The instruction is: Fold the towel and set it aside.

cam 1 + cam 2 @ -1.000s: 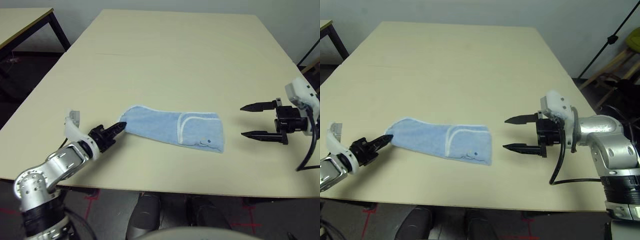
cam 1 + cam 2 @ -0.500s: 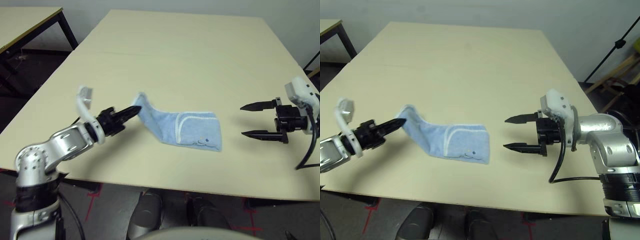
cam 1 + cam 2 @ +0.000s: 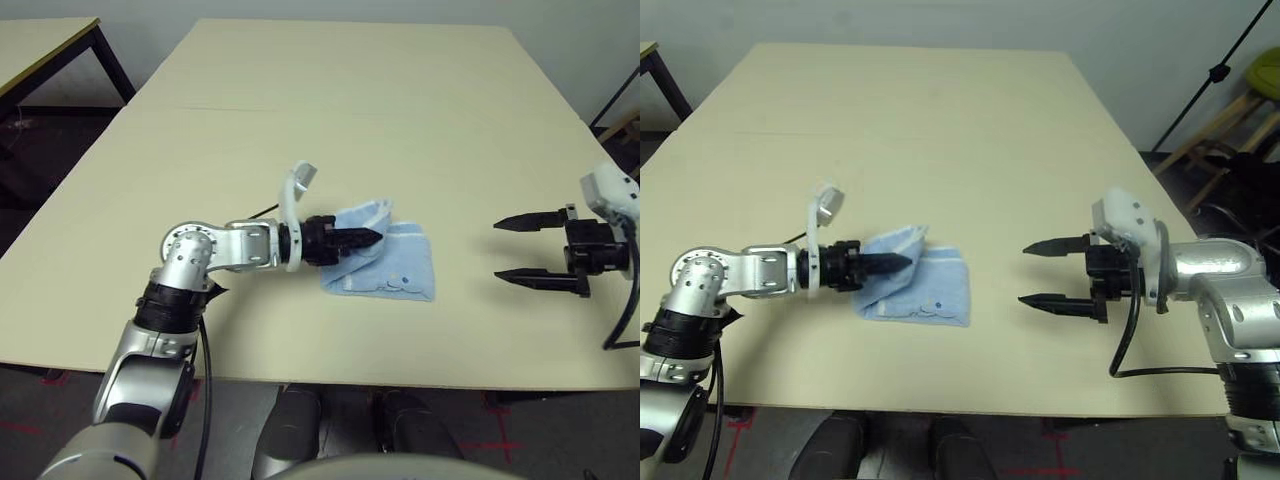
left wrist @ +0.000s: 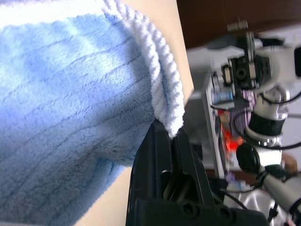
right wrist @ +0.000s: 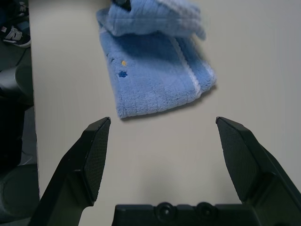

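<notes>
The counter, a broad pale top, is carrying everything here, and the towel is lying on it near the robot's edge, roughly midway between the two arms, with its lower layer flat and a second layer being drawn across it. The left claw is pinching the towel's white-edged end with its fingers pressed together on the cloth, and it is holding that end just above the flat layer. To do this fold well, the judgement is that the left claw should be carrying the pinched end across until its white edging lines up with the far edge beneath, lowering it close to the cloth before letting go, so the top layer is not springing back or bunching; the hump near the grip suggests the layer needs laying down flat, not dropping. The right claw is hanging with its fingers spread wide and holding nothing, well apart from the towel on the other side, and it is placed well to press the settled fold or take the towel for setting aside. Counting: one counter in use, one towel, two claws.
</notes>
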You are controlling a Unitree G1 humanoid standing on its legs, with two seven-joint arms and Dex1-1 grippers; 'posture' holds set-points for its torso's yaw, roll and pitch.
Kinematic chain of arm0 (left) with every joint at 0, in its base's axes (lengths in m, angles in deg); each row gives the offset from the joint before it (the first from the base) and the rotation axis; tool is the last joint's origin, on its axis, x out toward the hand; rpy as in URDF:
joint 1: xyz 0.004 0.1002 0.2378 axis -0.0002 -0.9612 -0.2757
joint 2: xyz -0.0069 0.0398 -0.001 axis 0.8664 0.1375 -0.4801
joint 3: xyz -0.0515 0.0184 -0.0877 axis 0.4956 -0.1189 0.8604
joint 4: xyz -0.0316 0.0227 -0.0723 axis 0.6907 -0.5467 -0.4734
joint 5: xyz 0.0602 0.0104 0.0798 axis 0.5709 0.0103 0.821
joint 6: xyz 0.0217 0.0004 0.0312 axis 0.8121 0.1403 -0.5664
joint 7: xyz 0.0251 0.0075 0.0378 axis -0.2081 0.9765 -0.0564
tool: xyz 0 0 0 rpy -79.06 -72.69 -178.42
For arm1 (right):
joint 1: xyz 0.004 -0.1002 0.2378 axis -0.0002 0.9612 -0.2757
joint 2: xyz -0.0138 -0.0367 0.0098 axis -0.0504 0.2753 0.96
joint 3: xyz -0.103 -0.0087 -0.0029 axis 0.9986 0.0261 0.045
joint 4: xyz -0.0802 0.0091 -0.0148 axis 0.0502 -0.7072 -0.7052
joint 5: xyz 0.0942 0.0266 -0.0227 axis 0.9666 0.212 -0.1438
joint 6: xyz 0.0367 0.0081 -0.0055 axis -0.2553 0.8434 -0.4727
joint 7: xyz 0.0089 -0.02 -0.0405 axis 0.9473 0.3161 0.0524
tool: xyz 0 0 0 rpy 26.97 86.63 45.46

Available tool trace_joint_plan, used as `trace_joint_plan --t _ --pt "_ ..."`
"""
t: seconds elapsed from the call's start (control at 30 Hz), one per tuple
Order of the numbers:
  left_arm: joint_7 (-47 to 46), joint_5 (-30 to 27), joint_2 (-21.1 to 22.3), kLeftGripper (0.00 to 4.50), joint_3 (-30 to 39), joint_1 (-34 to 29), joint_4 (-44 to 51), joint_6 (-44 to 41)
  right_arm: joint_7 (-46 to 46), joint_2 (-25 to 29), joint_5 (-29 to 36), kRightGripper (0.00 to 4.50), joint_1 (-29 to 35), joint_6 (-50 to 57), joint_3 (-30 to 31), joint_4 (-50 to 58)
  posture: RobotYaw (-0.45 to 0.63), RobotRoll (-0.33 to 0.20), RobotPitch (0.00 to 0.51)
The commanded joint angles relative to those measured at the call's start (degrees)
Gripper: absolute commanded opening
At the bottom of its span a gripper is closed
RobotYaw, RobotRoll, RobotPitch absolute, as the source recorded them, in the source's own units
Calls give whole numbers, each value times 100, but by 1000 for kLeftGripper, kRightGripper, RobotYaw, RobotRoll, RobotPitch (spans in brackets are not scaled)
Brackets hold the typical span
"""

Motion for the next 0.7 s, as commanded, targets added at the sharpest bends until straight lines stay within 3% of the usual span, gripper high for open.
trace_joint_plan --t 0.03,0.37,0.4,0.53,0.7 --pt "367 551 -249 15 -169 236 -173 -143 -24 45 79 4500 33 74 -64 111 115 0 127" --pt "1308 2053 -711 15 -467 312 -414 -244 -111 -15 91 4500 12 118 -23 208 97 0 128" --pt "1316 2189 -758 518 -444 315 -442 -217 -116 -19 99 4500 22 127 -22 217 98 0 129" --pt "1510 2172 -811 1760 -133 379 -254 -513 -132 -30 125 4500 75 185 -10 227 102 0 127" --pt "1449 1913 -460 3510 570 374 493 -938 -213 -109 137 4500 -50 286 60 28 127 0 127"
